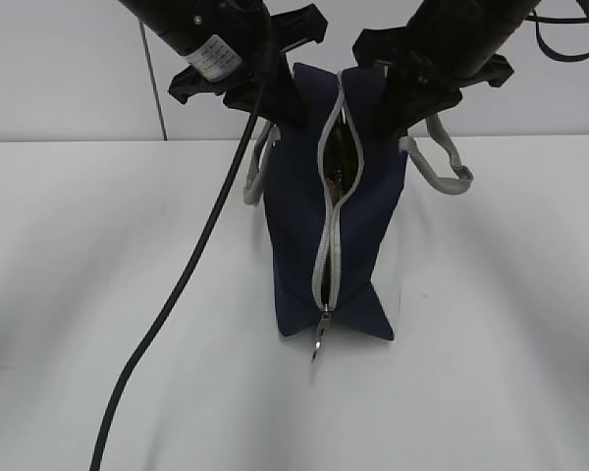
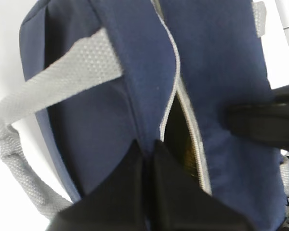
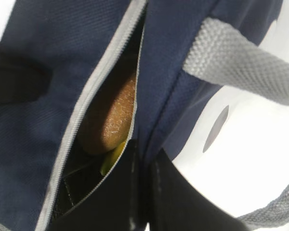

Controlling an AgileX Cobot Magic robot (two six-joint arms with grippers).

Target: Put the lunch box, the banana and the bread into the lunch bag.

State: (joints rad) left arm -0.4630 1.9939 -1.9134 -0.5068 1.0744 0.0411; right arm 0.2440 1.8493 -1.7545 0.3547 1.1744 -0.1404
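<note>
Lunch bag standing on the white surface, zipper partly open; bread and banana are lying inside — lunch box not discernible. Left fingers and right fingers are clenching the bag's fabric beside the opening — packing apparently near complete.

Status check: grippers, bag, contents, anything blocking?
Left gripper and right gripper shut, pinching lunch bag fabric beside zipper. Bread and banana inside; lunch box not discernible. Nothing blocking.
</note>
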